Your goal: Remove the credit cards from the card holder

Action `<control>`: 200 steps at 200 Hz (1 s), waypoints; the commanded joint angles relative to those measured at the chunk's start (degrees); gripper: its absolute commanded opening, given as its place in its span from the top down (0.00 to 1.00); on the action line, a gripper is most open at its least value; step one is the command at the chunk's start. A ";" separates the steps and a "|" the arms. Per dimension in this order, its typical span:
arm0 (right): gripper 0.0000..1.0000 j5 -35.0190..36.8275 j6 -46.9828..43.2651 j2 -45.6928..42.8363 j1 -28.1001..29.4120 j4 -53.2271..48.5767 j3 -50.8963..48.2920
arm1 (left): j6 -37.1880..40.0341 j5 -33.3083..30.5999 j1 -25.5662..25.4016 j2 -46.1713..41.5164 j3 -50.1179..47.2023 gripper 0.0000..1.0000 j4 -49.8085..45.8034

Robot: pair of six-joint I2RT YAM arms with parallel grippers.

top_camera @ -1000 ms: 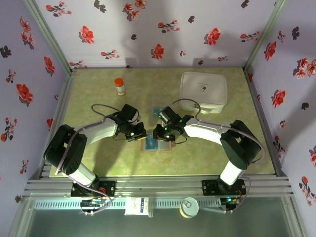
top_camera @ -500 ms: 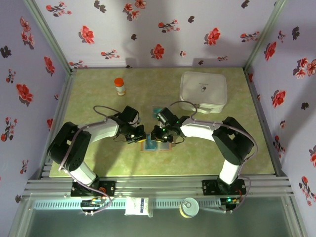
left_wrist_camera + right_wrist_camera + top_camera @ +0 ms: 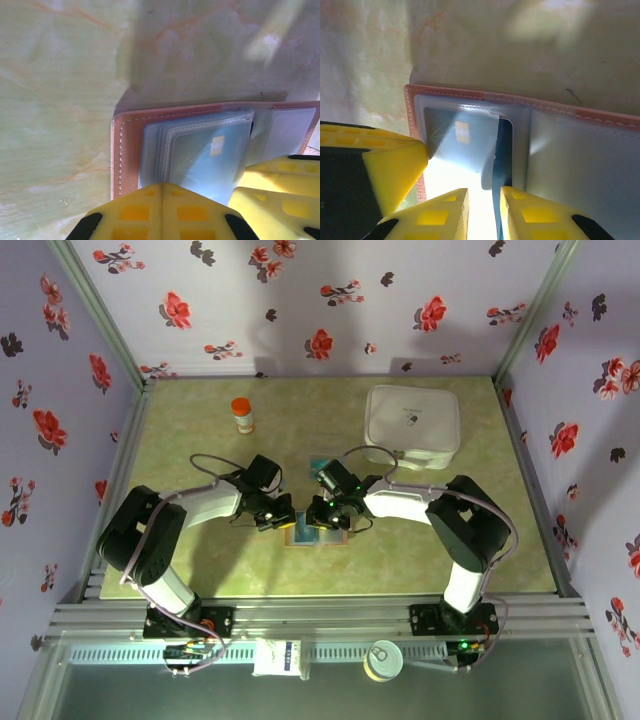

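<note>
Card holder (image 3: 310, 538) (image 3: 125, 150) lies open and flat on the worktop, near-left of the white lidded container (image 3: 412, 426) and well apart from it. It has a reddish-brown stitched rim and a blue-grey inside, with clear sleeves (image 3: 155, 145) fanned over one half. A teal-blue credit card (image 3: 210, 150) (image 3: 455, 135) with a small yellow chip sits flat inside the top sleeve. A darker teal card edge (image 3: 504, 145) shows beside that sleeve, toward the fold. Can't tell how many more cards are stacked underneath.

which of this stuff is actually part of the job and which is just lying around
Part of the job: card holder; credit card in its clear sleeve.
Lying about: orange-capped bottle; white lidded container.
</note>
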 commanded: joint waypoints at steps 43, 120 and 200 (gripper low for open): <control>0.76 4.72 -1.78 -1.64 0.24 -5.55 1.14 | 1.81 -1.51 0.29 0.46 0.79 0.98 -2.99; 0.76 4.15 -1.68 -2.69 0.18 -6.07 1.10 | 2.24 -1.43 0.29 -0.87 2.53 0.97 -4.26; 0.75 4.20 -1.26 -5.02 -0.40 -4.33 -0.41 | 1.43 -0.94 -1.41 -1.70 3.73 0.97 -4.56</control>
